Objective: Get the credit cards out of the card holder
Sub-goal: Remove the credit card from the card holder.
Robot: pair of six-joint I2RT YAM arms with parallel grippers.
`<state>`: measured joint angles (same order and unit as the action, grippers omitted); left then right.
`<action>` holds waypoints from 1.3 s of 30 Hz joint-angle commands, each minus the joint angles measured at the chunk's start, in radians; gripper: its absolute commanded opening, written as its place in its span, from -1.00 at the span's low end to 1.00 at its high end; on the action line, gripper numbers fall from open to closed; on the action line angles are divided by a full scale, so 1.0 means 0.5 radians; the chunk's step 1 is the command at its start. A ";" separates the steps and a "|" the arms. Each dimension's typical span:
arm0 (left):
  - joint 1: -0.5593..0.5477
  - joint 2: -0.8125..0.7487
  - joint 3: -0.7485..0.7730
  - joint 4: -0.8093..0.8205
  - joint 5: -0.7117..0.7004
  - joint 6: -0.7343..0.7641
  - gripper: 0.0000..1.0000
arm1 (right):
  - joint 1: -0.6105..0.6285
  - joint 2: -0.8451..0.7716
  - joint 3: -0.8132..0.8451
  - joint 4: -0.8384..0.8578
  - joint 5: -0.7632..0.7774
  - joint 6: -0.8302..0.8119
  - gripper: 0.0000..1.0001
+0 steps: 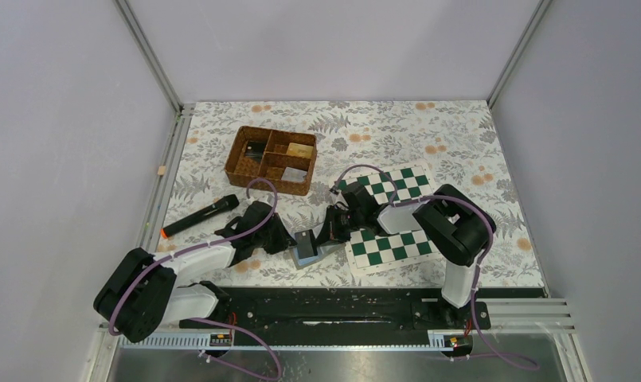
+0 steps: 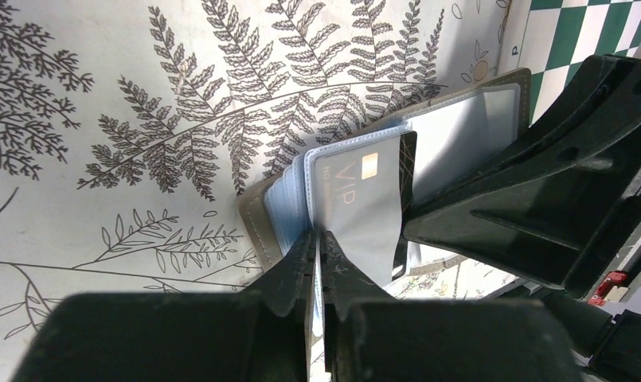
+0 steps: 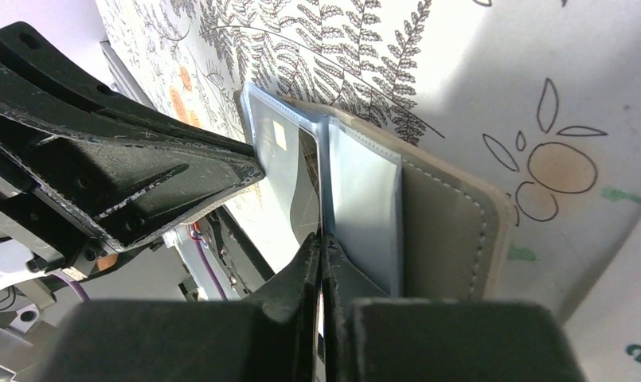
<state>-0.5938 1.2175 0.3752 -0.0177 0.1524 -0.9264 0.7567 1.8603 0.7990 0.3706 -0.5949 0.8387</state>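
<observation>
The card holder lies open on the floral cloth between my two grippers, grey outside with light blue clear sleeves. A credit card marked VIP with a gold chip stands partly out of a sleeve. My left gripper is shut on the near edge of a sleeve page beside that card. From the other side my right gripper is shut beside the credit card at its near edge. The two grippers almost touch over the holder.
A brown wicker compartment basket holding small items stands at the back. A green and white chessboard mat lies to the right, under the right arm. A black marker-like stick with an orange tip lies at the left.
</observation>
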 commanded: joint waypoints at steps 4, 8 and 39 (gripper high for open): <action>-0.049 0.122 -0.048 -0.089 0.050 -0.027 -1.00 | 0.054 -0.047 0.039 0.155 0.098 -0.036 -1.00; -0.049 0.124 -0.017 -0.199 -0.055 -0.014 -1.00 | 0.019 -0.210 -0.053 -0.016 0.260 -0.137 -1.00; -0.049 0.220 -0.008 -0.164 -0.025 0.050 -1.00 | -0.072 -0.228 -0.116 -0.036 0.267 -0.089 -0.32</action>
<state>-0.6106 1.2926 0.4229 0.0109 0.1658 -0.9417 0.7246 1.7374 0.7147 0.3710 -0.4824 0.8005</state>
